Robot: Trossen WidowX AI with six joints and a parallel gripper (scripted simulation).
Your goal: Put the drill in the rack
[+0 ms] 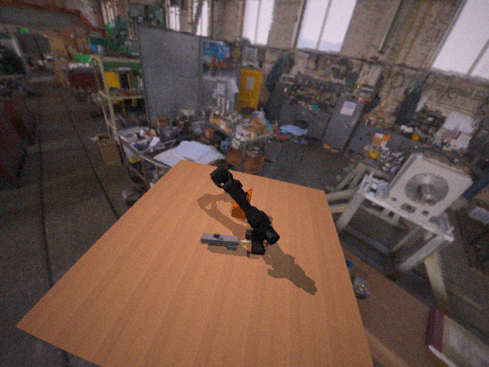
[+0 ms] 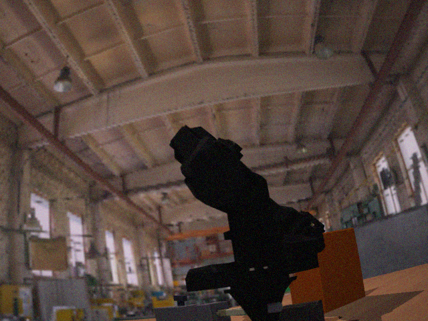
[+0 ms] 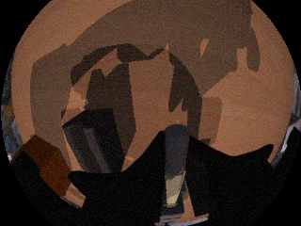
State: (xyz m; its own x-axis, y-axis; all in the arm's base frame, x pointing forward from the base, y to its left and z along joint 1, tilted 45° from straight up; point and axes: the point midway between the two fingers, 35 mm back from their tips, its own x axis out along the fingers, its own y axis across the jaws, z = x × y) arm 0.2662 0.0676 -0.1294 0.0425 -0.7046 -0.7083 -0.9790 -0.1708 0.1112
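A grey block (image 1: 208, 238) (image 2: 193, 313) lies on the table, with the dark key (image 1: 216, 235) (image 2: 180, 299) standing up from its top. My gripper (image 1: 254, 242) (image 2: 274, 307) (image 3: 169, 134) is shut on the drill (image 1: 244, 241) (image 2: 233, 311) (image 3: 175, 185), beyond the block's right end in the top view. The drill's pale yellowish shaft reaches toward the block, and its grey shank is between my fingers. I cannot tell whether the tip is inside the block. The dark grooved rack (image 3: 91, 141) (image 2: 302, 311) stands beside my gripper, on the left in the wrist view.
An orange block (image 1: 238, 212) (image 2: 340, 269) (image 3: 54, 171) stands behind the arm, beyond the rack. The arm hides part of it in the top and exterior views. The wooden table (image 1: 157, 296) carries the arm's shadow.
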